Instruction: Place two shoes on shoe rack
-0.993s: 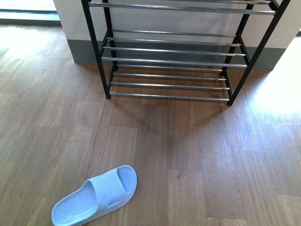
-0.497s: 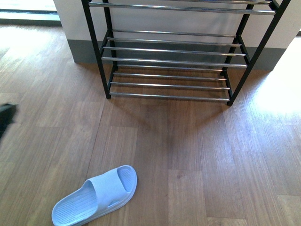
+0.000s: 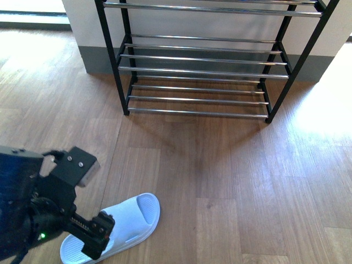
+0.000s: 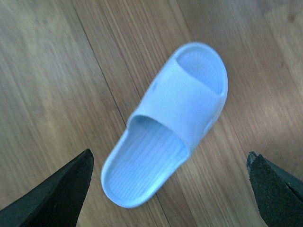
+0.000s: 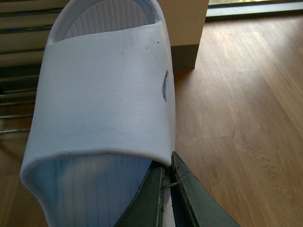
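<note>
One pale blue slide sandal (image 3: 135,214) lies on the wooden floor at the lower left, toe pointing toward the shoe rack (image 3: 198,71). My left arm (image 3: 55,198) hangs over its heel end. In the left wrist view, my left gripper (image 4: 168,194) is open above this sandal (image 4: 175,118), its black fingertips (image 4: 61,189) spread wide on either side of the heel. My right gripper (image 5: 169,175) is shut on the side edge of a second pale blue slide sandal (image 5: 104,94), which is held up with its toe toward the chrome rods (image 5: 14,94) of the rack. The right arm is outside the front view.
The rack stands against a white wall with a grey skirting (image 3: 93,58). Bright sunlight falls on the floor at the right (image 3: 324,110). A wall corner (image 5: 187,42) shows beside the held sandal. Bare wood floor (image 3: 220,176) stretches between the sandal and the rack.
My left arm has come into the front view from the left and now hangs over the heel of the sandal on the floor. That sandal has not moved.
</note>
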You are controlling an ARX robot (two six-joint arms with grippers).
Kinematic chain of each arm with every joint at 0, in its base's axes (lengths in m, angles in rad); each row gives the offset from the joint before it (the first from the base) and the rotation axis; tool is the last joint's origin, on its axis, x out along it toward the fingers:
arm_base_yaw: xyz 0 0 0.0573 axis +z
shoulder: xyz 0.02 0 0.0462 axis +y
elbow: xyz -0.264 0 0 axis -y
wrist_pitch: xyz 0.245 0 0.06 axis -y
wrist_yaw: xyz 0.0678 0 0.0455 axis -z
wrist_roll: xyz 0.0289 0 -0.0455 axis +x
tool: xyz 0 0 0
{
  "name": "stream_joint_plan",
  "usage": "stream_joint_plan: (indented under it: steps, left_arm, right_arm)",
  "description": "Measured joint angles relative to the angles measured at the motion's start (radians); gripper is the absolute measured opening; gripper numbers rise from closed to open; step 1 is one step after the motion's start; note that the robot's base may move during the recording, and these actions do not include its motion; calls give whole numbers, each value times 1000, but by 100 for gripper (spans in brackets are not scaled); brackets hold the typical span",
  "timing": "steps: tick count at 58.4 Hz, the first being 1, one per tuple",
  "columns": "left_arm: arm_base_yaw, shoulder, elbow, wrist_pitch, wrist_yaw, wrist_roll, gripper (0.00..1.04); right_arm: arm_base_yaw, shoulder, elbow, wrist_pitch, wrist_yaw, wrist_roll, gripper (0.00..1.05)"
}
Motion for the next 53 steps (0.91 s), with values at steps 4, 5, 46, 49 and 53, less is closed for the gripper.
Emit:
stream_joint_plan:
  steps: [4, 5, 46, 49, 53]
  left_arm:
    - [-10, 79, 32, -8, 9, 6, 95]
    - [-11, 90, 37, -11, 12, 7, 95]
    - [-72, 334, 250, -119, 31, 16, 95]
    - [-74, 352, 261, -121, 31, 14, 95]
    - [-90, 372, 274, -123, 31, 7, 95]
  right_arm:
    - [0, 0, 0, 0, 0, 0, 1]
    - [0, 0, 0, 0, 0, 0, 1]
    - [0, 0, 0, 0, 0, 0, 1]
    - [0, 0, 0, 0, 0, 0, 1]
    - [0, 0, 0, 0, 0, 0, 1]
